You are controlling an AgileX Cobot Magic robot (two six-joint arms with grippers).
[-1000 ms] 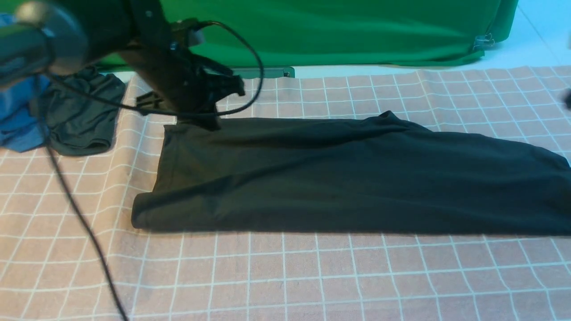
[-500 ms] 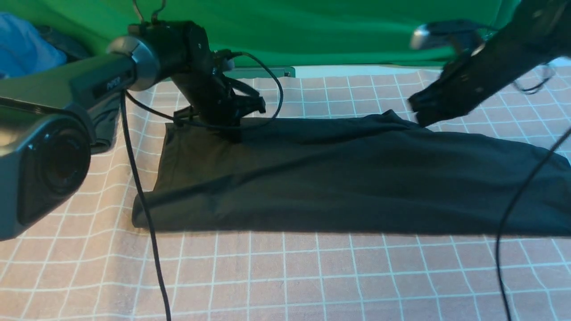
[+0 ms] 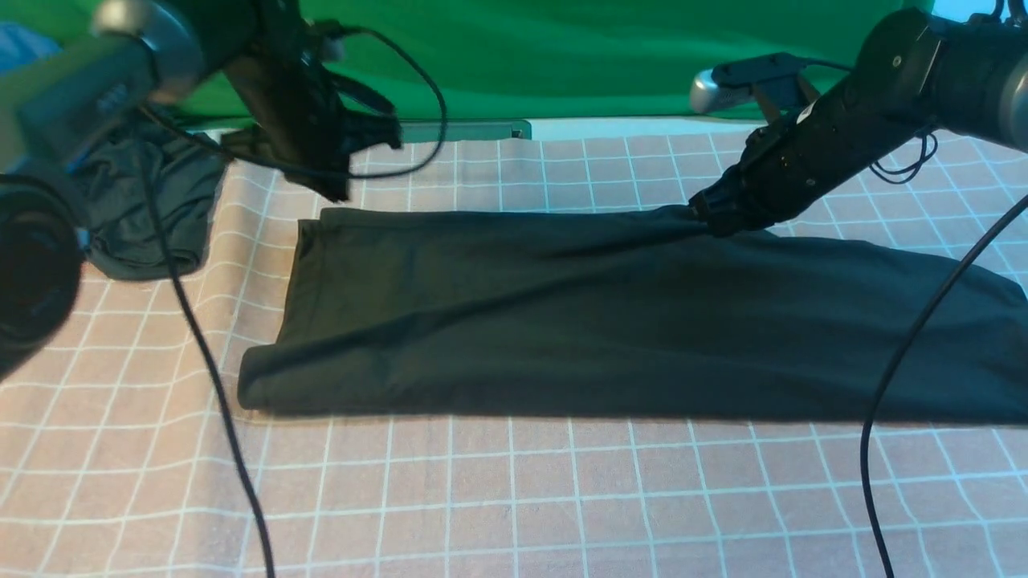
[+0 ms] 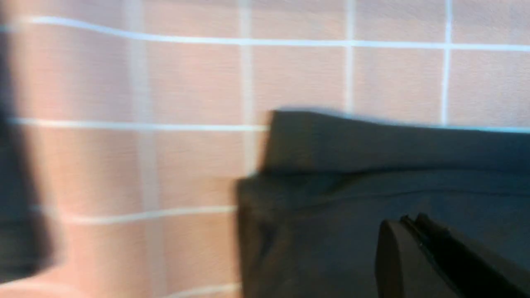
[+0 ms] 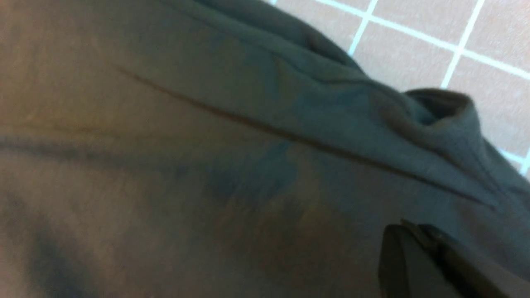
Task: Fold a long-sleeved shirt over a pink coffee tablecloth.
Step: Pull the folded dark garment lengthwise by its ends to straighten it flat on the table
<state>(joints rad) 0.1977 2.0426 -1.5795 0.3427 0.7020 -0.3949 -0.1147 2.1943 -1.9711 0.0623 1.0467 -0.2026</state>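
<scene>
The black long-sleeved shirt (image 3: 610, 321) lies folded into a long band across the pink coffee tablecloth (image 3: 562, 498). My left gripper (image 3: 341, 193) hangs shut and empty just above the shirt's far left corner. The left wrist view shows its closed tips (image 4: 410, 219) over the dark cloth (image 4: 352, 186). My right gripper (image 3: 711, 223) is shut, with its tips above the shirt's far edge right of centre. In the right wrist view its gripper (image 5: 408, 227) sits over the shirt (image 5: 207, 145), near a puckered collar fold (image 5: 439, 107). No cloth shows between the tips.
A smaller dark grey-green garment (image 3: 152, 209) lies crumpled at the far left. The green backdrop cloth (image 3: 602, 56) hangs behind the table. A left arm cable (image 3: 209, 377) and a right arm cable (image 3: 907, 361) droop across the near tablecloth.
My left gripper has drawn back to the left. My right arm came in from the right and lowered its shut gripper to hover above the shirt's far edge.
</scene>
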